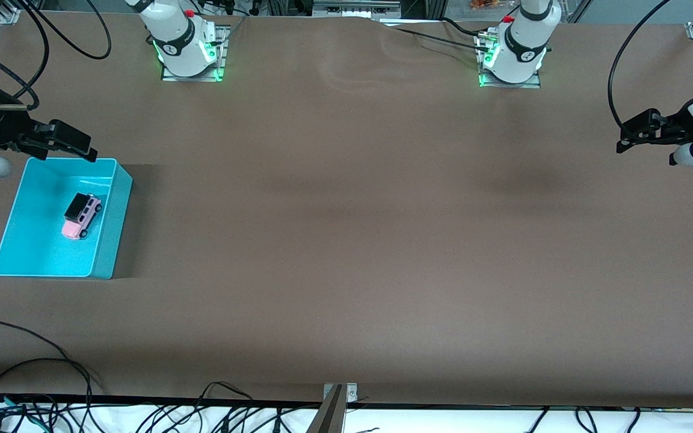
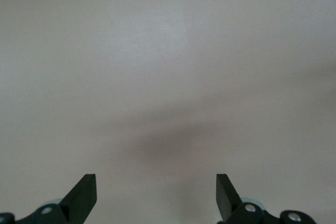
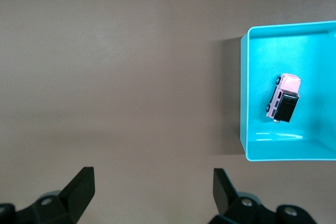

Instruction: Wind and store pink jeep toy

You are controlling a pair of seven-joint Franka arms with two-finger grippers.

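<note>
The pink jeep toy (image 1: 82, 215) has a pale pink body and a black roof and stands on its wheels inside the turquoise bin (image 1: 109, 228), near the bin's middle. It also shows in the right wrist view (image 3: 283, 98), inside the bin (image 3: 244, 93). My right gripper (image 1: 85, 147) hangs open and empty in the air; its own view shows it (image 3: 152, 174) over bare table beside the bin. My left gripper (image 1: 629, 135) is open and empty over bare table at the left arm's end, as its own view shows (image 2: 156, 179).
The brown table (image 1: 346, 240) carries only the bin, at the right arm's end. Cables (image 1: 52, 391) lie along the table edge nearest the front camera. The two arm bases (image 1: 187, 48) (image 1: 512, 54) stand along the edge farthest from it.
</note>
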